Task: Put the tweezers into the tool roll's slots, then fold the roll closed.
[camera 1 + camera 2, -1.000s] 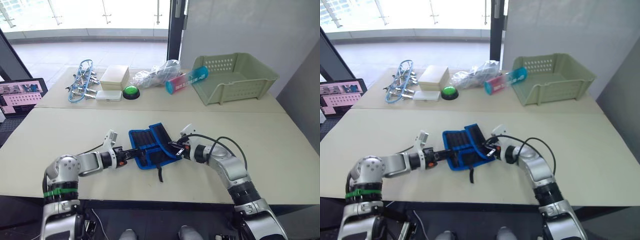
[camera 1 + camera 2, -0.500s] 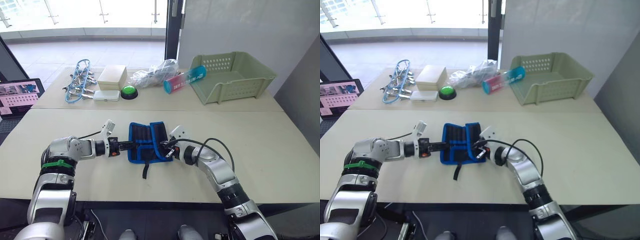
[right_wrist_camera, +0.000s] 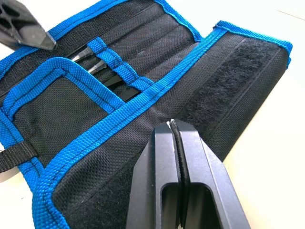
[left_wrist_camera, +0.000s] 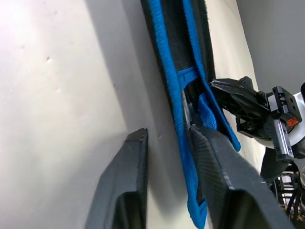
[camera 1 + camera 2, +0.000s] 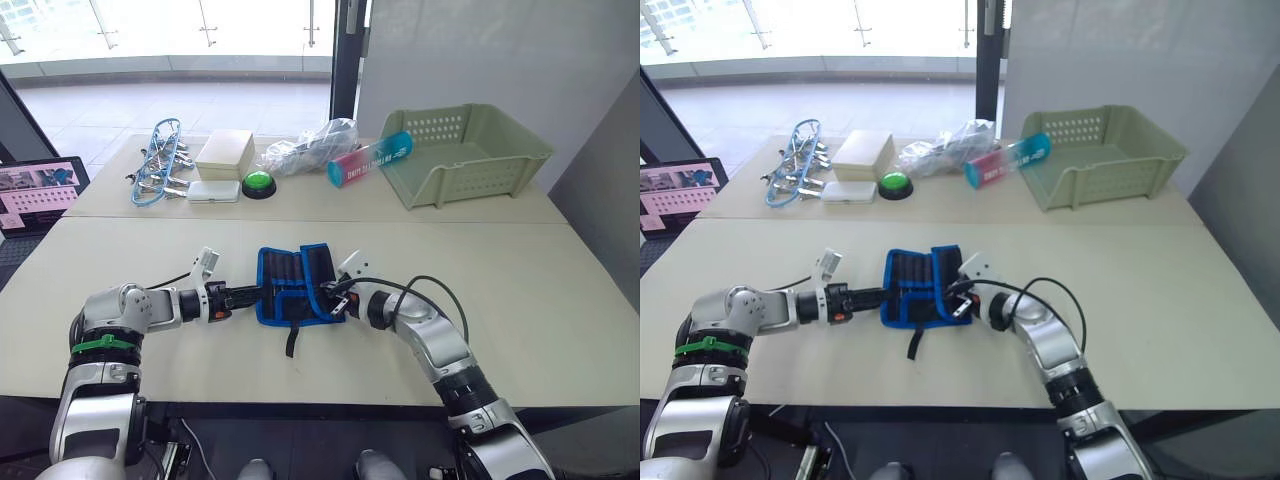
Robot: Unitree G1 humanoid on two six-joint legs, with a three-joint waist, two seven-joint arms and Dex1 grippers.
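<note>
While both arms reach in over the table, the scene reads as follows.

Left eye view, roll: the tool roll lies part-folded on the near table, between the two arms, its black strap trailing toward the table's front edge.
Left eye view, left tool: the left tool sits low at the roll's left blue edge.
Left eye view, right tool: the right tool is at the roll's right edge, on the folded flap.
Left eye view, far table: a green basket, a blue-and-pink tube, a clear bag, a green button, a cream box and a blue-framed tool bundle stand well apart from the roll.

Left wrist view, left tool: its two fingers are spread; one lies on the bare table, the other is against the roll's blue edging, with the edge between them.

Right wrist view, right tool: its fingers are pressed together with only a thin seam between them, resting on the roll's outer flap; I cannot tell whether any fabric is caught.
Right wrist view, tweezers: the tweezers sit in the slots, their tips under a blue band.
Right wrist view, fastening: a fuzzy strip runs along the flap.
</note>
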